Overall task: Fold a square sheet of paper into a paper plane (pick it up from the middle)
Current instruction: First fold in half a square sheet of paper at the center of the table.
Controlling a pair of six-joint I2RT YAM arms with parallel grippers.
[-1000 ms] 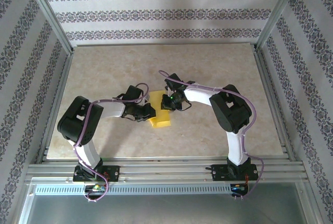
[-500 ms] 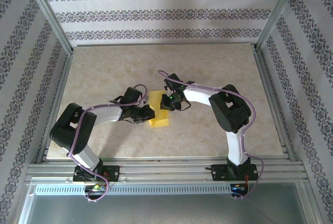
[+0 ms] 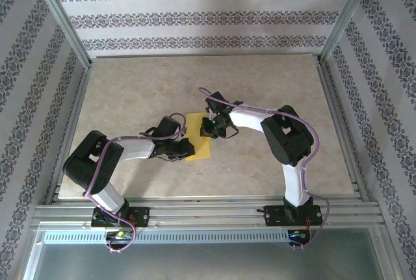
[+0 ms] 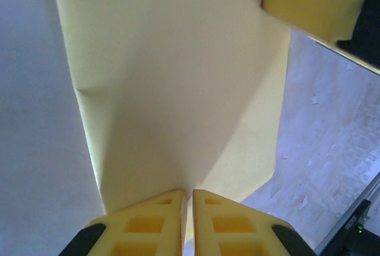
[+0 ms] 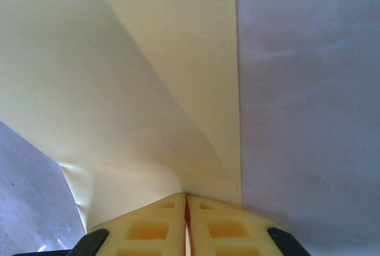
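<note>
1. Location: the square sheet of paper (image 3: 201, 145) is found at the centre of the overhead frame, between the two arms. Whether it rests on the marbled surface (image 3: 273, 85) or is raised just off it cannot be settled from above.
2. Left gripper (image 4: 187, 194): seen at the bottom centre of the left wrist frame. Its jaws are drawn together on the near edge of the sheet, which runs away from them towards the top of the frame.
3. Right gripper (image 5: 186, 196): seen at the bottom centre of the right wrist frame. Its jaws are clamped on the sheet where a curled layer meets a flatter one.
4. Condition: from overhead the sheet is seen as a narrow strip. In the right wrist frame one layer arches from the upper left down to the jaws, with no sharp crease visible.
5. Step in hand: a lengthwise fold is judged to be under way, the layer brought over but not pressed flat. No point or wings are formed.
6. Next move: the edges are to be aligned and one grip kept as anchor. The fold is then to be pressed down along its length, without skewing or tearing the thin paper.
</note>
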